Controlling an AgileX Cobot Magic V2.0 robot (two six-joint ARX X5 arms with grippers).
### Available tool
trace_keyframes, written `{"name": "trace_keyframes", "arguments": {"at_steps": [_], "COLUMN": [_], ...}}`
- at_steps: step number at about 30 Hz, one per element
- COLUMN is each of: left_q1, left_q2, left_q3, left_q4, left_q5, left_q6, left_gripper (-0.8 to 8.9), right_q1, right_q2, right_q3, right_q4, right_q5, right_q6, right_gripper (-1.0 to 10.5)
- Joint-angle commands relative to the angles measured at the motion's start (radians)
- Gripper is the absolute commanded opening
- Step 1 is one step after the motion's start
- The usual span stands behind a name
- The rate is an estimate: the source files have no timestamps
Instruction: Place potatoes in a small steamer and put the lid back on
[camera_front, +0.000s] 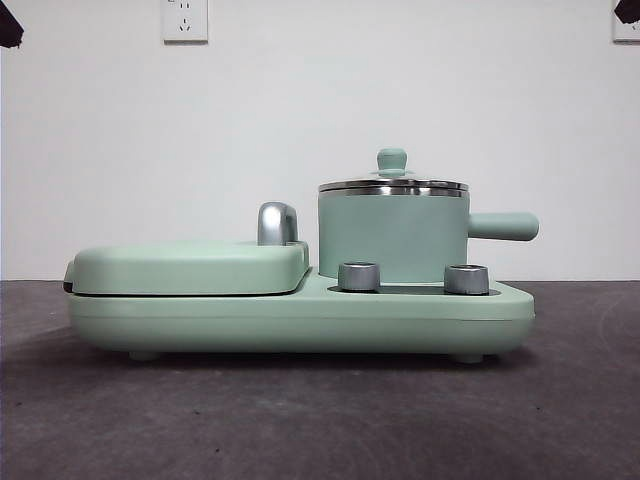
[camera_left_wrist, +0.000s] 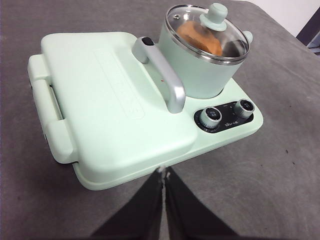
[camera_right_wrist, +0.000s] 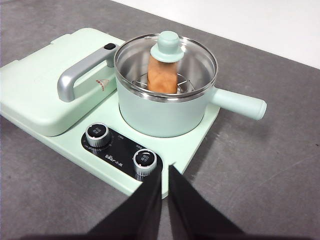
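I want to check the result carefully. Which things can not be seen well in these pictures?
- Potato: front view hides it behind the pot wall; the lid knob covers part in the right wrist view.
- Dial markings: too small in every view.
- Pot handle: mostly behind the pot in the left wrist view.
- Both arms: only black tips at the front view's corners.
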Motion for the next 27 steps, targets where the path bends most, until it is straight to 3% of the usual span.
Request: {"name": "trace_keyframes", "arguments": {"at_steps": [1, 5, 7, 15, 20, 27], "left_q1": [-0.008, 0.003, 0.043, 0.264, 0.341, 0.357], "left_q2": [-0.006, -0.060, -0.117, -0.402, -0.533, -0.579], "left_q3": [0.002, -0.024, -0.099, -0.507, -0.651, -0.708], "left_q4": [0.014, 0.019, 0.099, 0.451, 0.462, 0.482], "left_q5": [-0.002, -0.007, -0.013, -0.223, -0.249, -0.248], "left_q6": [-0.001, 0.103, 0.126, 0.101, 0.064, 0.053], "left_gripper": [0.06, 0.06, 0.06, 0.06, 0.06, 0.06], "right_q1": [0.006, 0.006, 0.006, 0.006, 0.006, 0.006], "right_q2": [0.003, 0.003, 0.003, 0.003, 0.003, 0.003], "right_q3": [0.005, 0.005, 0.005, 0.005, 0.005, 0.005], "right_q4": [0.010, 0.011, 0.012, 0.015, 0.015, 0.016], "right_q5": [0.001, 0.001, 0.001, 0.001, 0.001, 0.001], "right_q6": [0.002, 0.002, 0.002, 0.002, 0.002, 0.002], "right_gripper": [0.2, 0.2, 0.2, 0.2, 0.2, 0.2]}}
